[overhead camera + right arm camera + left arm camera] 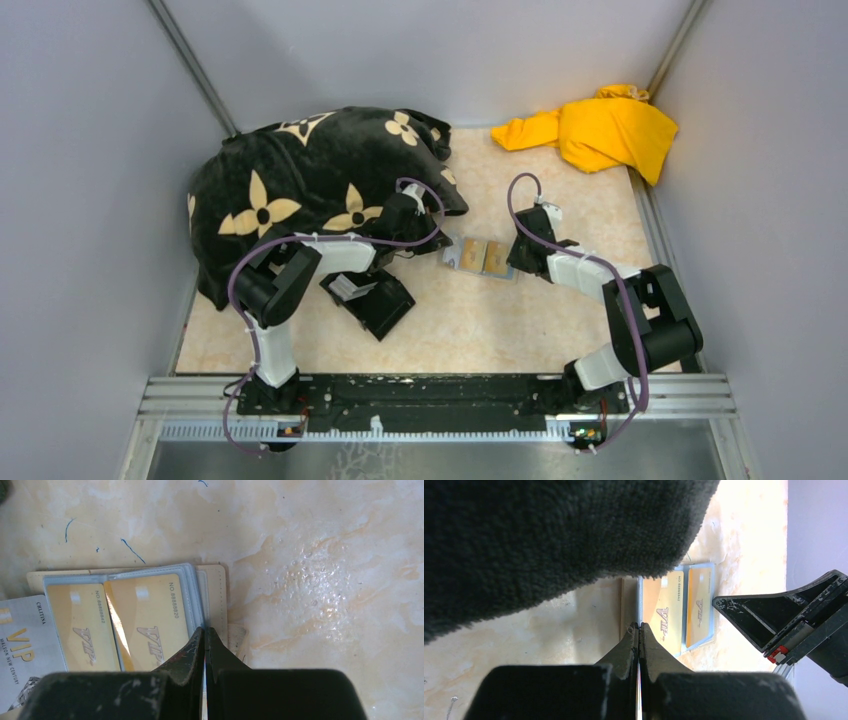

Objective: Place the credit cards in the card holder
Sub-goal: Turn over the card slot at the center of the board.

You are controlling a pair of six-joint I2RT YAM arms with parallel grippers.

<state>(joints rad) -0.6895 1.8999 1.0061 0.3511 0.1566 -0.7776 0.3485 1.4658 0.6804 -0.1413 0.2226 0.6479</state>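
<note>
From the left wrist we see the left pincer [639, 628] pressed together, the thin edge of a card visible between its tips; the card holder [629, 602] lies open on the table [749, 530] just ahead of those tips and a little to their right; two gold cards [669, 607] sit side by side in its clear sleeves; the right pincer [724, 604] reaches in from the holder's far side, its tip just beside the edge; a black blanket [549, 540] fills the view above and left of our pincer.

From the right wrist, the right pincer is also closed tight, gripping nothing we can make out; its tips sit at the holder's right edge, whether touching we cannot tell; the gold cards lie ahead and left of the tips; a pale grey-blue card [22, 640] lies further left, meeting the holder's far end.

From above, the holder lies between the two pincers; a black box [375, 300] sits back from the left pincer, beside its arm; a yellow cloth [600, 130] lies well beyond the right pincer.
</note>
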